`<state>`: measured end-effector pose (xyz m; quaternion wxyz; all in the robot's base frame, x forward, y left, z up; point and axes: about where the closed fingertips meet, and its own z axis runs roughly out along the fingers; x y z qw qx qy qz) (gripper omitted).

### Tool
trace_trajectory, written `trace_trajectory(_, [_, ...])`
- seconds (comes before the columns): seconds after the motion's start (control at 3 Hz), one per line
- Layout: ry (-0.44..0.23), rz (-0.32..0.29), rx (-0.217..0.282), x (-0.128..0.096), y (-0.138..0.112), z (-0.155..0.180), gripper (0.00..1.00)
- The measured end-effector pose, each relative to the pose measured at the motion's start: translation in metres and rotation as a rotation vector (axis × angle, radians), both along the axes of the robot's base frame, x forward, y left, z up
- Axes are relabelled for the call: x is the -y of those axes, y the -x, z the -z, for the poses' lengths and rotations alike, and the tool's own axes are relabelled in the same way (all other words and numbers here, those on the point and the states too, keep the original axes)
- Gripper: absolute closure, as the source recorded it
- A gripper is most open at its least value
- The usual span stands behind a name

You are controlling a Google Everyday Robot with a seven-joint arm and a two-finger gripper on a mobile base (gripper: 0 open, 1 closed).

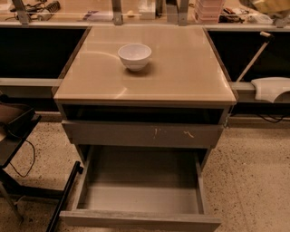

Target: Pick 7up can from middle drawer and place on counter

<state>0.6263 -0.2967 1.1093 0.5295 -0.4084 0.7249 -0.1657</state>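
Well, looks like the carry-to-bench step: the end effector peeks in top right, grip state unclear, can not visible in the drawer or on the bench down-left of it, so lowering there comes next.

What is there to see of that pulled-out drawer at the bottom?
The middle drawer is pulled well out, low down, just below the scratched drawer front. It looks like grey-brown wood, with a plain front panel and a smooth grey tray. It sits level, and nothing shows inside. The gripper is far from it, at the view's top right edge.
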Motion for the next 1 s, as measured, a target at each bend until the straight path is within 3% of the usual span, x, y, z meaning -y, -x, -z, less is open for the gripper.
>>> trace_trajectory(0.33, [-0.073, -0.110, -0.083, -0.059, -0.078, 0.051, 1.00])
trace_trajectory(0.67, [-0.153, -0.271, -0.171, -0.120, -0.117, 0.114, 1.00])
trace_trajectory(1.0, [-0.202, -0.355, -0.247, -0.142, -0.128, 0.166, 1.00])
